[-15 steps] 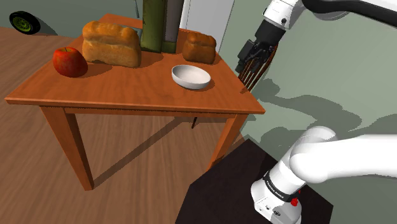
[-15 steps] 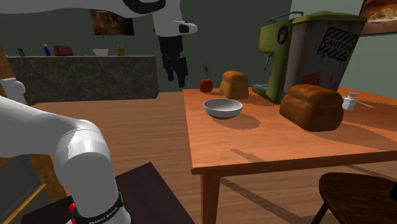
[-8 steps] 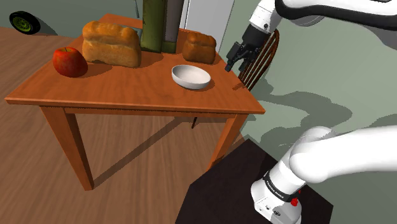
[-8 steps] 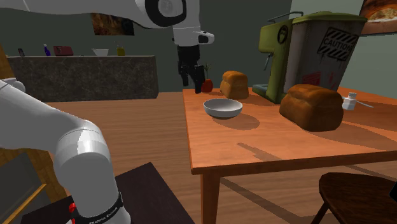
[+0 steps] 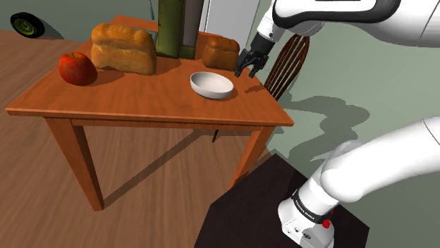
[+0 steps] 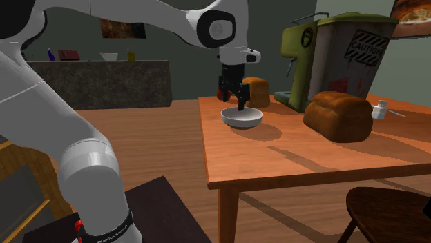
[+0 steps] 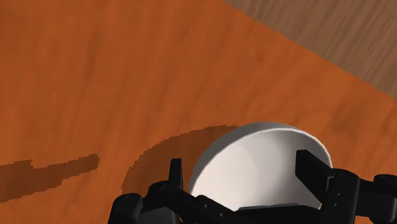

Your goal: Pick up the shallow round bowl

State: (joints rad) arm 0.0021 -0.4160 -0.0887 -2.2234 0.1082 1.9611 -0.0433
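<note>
Orange-brown wood runs under us: a square table (image 5: 141, 98) on a plank floor, with a grey-green wall behind. Our bowl (image 5: 211, 85) sits upright and empty on the part of the table towards the shoulder view's right, just in front of a small loaf (image 5: 221, 51) and well apart from the big loaf (image 5: 123, 48) and the apple (image 5: 77, 67). A green machine (image 5: 176, 28) stands at the back edge and a chair (image 5: 285, 67) waits beyond the corner.

Our gripper (image 5: 248, 68) hangs close above the bowl's rim on the small-loaf side. Seen from the wrist, our fingers (image 7: 175, 175) stand wide apart with the white bowl (image 7: 261, 165) below and between them, touching nothing as far as we can make out.

We judge the bowl to be light, stiff and smooth, so likely slippery, and possibly breakable if it drops. Its wall slopes outward and low, and the whole bowl looks wider than our open jaws, so spanning it seems a poor bet. We would rather pinch the rim, one finger inside and one outside, coming straight down, and close gently so the bowl neither tips nor skates across the wood.
</note>
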